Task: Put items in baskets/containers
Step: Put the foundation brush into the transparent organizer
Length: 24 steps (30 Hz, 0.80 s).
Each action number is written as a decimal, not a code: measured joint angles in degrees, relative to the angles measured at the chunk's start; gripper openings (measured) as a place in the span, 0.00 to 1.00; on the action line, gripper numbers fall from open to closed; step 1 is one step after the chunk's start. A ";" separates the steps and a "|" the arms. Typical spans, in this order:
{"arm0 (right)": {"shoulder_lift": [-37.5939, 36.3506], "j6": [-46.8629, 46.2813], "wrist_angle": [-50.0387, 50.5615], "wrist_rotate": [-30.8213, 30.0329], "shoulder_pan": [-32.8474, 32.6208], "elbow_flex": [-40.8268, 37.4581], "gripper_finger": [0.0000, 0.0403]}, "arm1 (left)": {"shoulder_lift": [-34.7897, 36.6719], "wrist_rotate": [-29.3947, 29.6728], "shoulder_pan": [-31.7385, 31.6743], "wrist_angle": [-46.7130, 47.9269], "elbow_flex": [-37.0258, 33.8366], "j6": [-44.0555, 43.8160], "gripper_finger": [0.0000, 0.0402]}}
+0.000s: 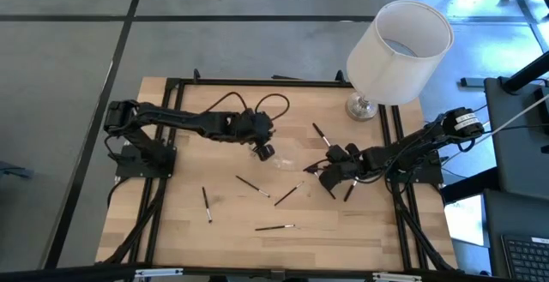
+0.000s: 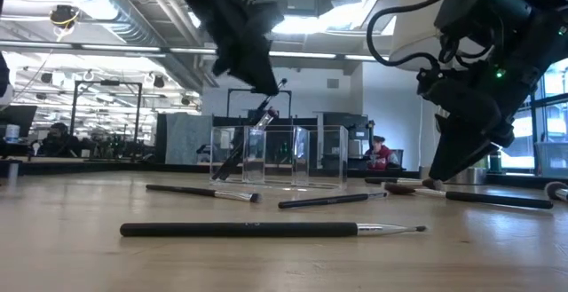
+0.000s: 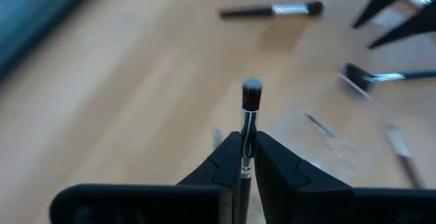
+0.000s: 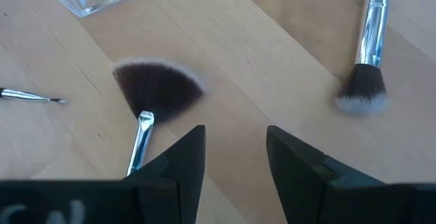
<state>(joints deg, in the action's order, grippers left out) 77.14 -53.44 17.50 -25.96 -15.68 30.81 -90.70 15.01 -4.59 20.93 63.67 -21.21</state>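
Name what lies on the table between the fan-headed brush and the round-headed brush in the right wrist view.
Nothing lies there: in the right wrist view, bare wood separates the fan-headed brush from the round-headed brush. The open right hand hovers over that stretch.

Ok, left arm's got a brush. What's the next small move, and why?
Probably lower the left gripper toward the clear tray: its jaws are shut on a brush, held above the tray's compartments. The right gripper waits open by the fan brush.
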 joint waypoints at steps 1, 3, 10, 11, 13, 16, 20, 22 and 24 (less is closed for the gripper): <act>0.00 0.01 0.01 -0.01 0.00 0.00 0.39 | 0.00 -2.24 -0.31 -0.02 -0.53 -1.37 0.08; 0.00 0.03 0.01 0.00 0.00 0.00 0.39 | 0.00 -4.43 -0.56 -0.01 -1.78 -2.09 0.08; 0.00 -0.12 0.00 0.00 0.00 0.00 0.39 | 0.00 -3.17 0.69 1.31 -3.16 -1.42 0.16; 0.00 -0.12 -0.01 0.00 0.00 0.00 0.39 | 0.00 -3.15 0.92 1.33 -3.12 -0.50 0.18; 0.00 -0.12 -0.01 0.00 0.00 0.00 0.39 | 0.00 -3.15 1.43 2.26 -2.54 2.15 0.22; 0.00 -0.13 -0.06 0.00 0.00 0.02 0.39 | 0.02 -3.15 2.58 4.84 0.02 5.74 0.28; 0.00 -0.10 -0.05 -0.23 0.00 0.02 0.39 | 0.04 -7.95 6.18 8.64 3.69 11.00 0.33; 0.00 -0.08 -0.06 -0.46 0.00 0.02 0.39 | 0.13 -11.45 9.00 7.88 4.12 14.74 0.33; 0.00 -0.06 -0.07 -0.49 0.00 0.02 0.39 | 0.11 -13.73 12.15 6.95 4.12 18.03 0.33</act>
<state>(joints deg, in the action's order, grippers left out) 77.14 -53.49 17.44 -26.44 -15.68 30.83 -90.59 1.27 7.56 27.87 67.79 -3.17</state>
